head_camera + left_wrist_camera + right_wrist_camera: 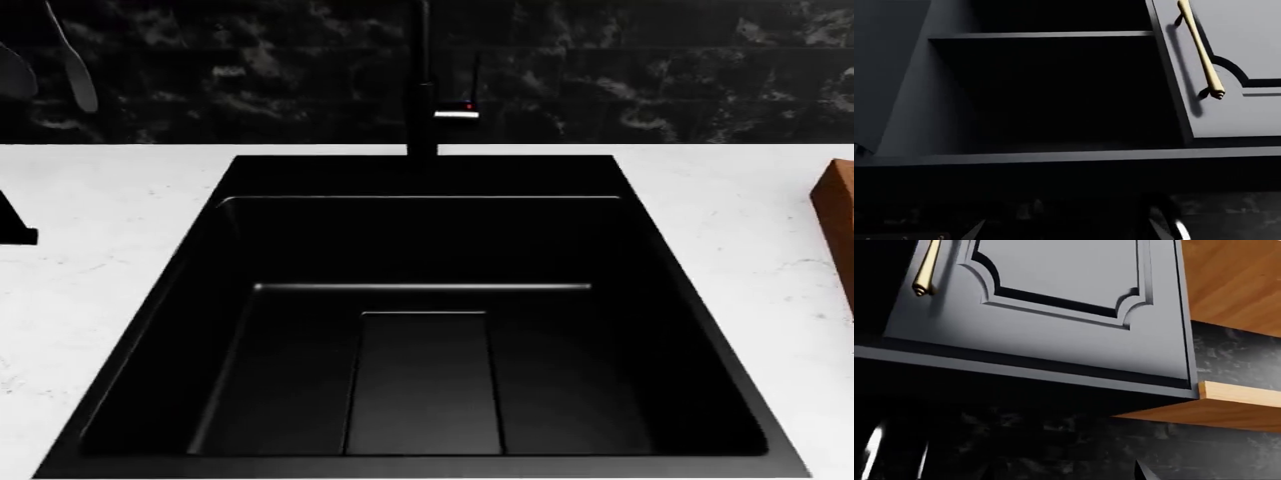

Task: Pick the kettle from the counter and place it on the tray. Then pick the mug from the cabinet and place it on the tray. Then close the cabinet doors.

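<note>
The left wrist view looks into an open dark grey cabinet [1054, 95] with one shelf [1041, 35]; no mug shows inside. Its right door [1234, 75], with a brass handle [1201, 50], faces the front, and the left door [881, 75] is swung open. My left gripper [1066, 234] is open and empty below the cabinet. My right gripper [1064, 474] is open and empty below the grey right door [1054, 305]. In the head view only a brown corner of the tray [837, 215] shows on the white counter [120, 300]. The kettle and the mug are out of view.
A black sink [427, 330] with a black faucet [423, 100] fills the middle of the counter. The backsplash [641, 80] is black marble. Utensils [74, 60] hang at the far left. A wooden shelf [1227, 400] sits beside the cabinet.
</note>
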Robot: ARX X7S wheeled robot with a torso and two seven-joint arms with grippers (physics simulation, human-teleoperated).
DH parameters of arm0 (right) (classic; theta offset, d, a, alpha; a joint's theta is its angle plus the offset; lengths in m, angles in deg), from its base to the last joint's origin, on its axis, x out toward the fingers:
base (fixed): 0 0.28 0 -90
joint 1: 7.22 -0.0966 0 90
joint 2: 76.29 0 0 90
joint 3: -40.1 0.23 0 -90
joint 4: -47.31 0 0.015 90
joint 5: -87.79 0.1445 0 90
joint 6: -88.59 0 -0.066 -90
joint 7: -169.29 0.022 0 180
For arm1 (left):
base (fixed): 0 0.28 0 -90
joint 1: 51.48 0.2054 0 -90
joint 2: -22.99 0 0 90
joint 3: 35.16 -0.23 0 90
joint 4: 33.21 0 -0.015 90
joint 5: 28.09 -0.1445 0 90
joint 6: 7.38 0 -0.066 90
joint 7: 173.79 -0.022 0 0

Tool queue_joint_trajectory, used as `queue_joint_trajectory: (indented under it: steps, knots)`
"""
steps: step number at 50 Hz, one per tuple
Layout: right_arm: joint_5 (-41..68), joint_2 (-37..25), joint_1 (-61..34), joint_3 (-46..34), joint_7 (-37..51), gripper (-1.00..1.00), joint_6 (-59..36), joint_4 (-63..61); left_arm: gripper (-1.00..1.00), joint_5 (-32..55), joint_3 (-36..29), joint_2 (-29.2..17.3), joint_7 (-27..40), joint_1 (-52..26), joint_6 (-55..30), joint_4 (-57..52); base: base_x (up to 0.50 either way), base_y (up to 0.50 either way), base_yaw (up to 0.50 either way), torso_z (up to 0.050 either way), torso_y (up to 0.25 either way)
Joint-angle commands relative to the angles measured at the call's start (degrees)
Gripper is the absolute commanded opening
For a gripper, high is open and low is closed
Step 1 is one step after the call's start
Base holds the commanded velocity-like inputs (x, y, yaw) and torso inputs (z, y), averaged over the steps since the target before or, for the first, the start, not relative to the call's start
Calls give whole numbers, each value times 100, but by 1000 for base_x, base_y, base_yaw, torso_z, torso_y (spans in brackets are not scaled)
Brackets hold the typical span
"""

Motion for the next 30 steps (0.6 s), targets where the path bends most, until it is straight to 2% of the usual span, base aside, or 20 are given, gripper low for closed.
queue_joint_trajectory:
  steps: [1,30]
  knots:
    - [-94,68,18,-101,4,100,-5,-9,100,42,29,0,-3,-17,-6,-1,1,500,0,0,0]
    - [-231,401,169,-51,4,100,-306,-9,100,-39,4,0,100,57,14,-1,1,500,0,0,0]
